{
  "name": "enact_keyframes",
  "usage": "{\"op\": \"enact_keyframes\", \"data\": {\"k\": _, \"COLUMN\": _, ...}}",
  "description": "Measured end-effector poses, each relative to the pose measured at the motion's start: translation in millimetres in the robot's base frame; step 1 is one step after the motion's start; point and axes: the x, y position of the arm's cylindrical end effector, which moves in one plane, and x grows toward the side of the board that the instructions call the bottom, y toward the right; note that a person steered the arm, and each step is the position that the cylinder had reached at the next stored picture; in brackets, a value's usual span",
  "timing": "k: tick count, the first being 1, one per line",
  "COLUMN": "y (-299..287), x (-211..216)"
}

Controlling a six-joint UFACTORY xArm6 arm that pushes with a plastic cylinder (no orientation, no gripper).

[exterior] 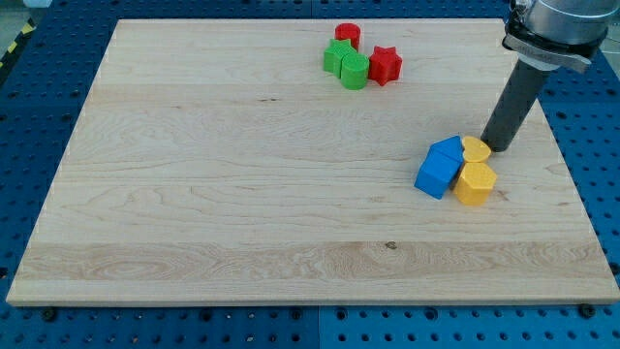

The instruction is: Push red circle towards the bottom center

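Observation:
The red circle [348, 35] sits near the board's top edge, right of centre. It touches a green star [338, 56], with a green cylinder [355, 71] and a red star [386, 65] just below it. My tip [495, 146] rests at the view's right, far from the red circle. It stands right beside a yellow heart [476, 149].
A cluster lies at the right: a blue block [449, 149], a blue cube [437, 174], the yellow heart and a yellow hexagon [475, 183]. The wooden board [242, 194] lies on a blue perforated table. The arm's rod rises to the top right corner.

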Motion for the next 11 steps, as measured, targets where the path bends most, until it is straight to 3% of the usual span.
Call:
{"op": "enact_keyframes", "data": {"k": 3, "y": -5.1, "x": -149.3}}
{"op": "enact_keyframes", "data": {"k": 4, "y": -33.8, "x": -182.3}}
{"op": "enact_keyframes", "data": {"k": 6, "y": -113.8, "x": -187.9}}
{"op": "enact_keyframes", "data": {"k": 7, "y": -129.6, "x": -211.5}}
{"op": "enact_keyframes", "data": {"k": 8, "y": -155.5, "x": -208.1}}
{"op": "enact_keyframes", "data": {"k": 10, "y": -212.5, "x": -155.4}}
{"op": "enact_keyframes", "data": {"k": 11, "y": -222.0, "x": -175.9}}
